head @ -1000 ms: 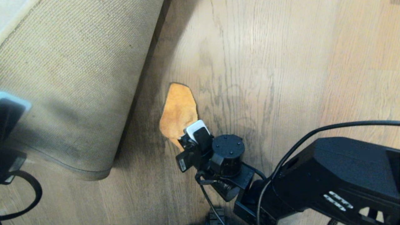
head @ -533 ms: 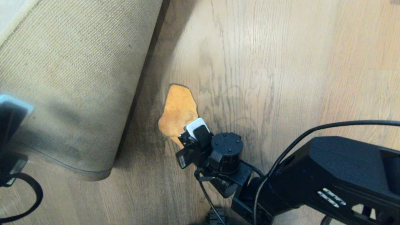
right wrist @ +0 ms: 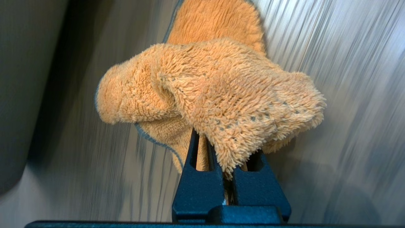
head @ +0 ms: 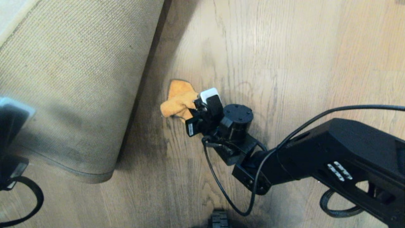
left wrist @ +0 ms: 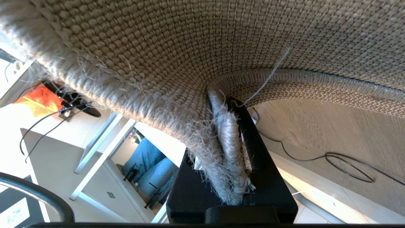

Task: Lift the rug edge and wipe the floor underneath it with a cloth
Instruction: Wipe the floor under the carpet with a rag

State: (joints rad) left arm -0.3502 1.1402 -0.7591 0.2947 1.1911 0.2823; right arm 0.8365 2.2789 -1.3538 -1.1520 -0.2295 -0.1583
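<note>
The left hand [left wrist: 232,152] is clamped on the rug edge [left wrist: 226,126], holding it raised to expose the floor [head: 284,63], while the right hand [head: 196,109], closed on the bunched cloth [head: 178,101], presses it down just beside the lifted rug for wiping.

I am looking down at the floor [head: 300,63], made of brown wood planks with dark grey streaks. A big rug [head: 69,79] lies on it, with its rough tan back showing where it is turned up off the wood. Just beside the rug, a small fluffy orange cloth [head: 177,102] sits bunched up on the planks. A thin black cable [head: 227,198] loops over the wood, near the cloth.
</note>
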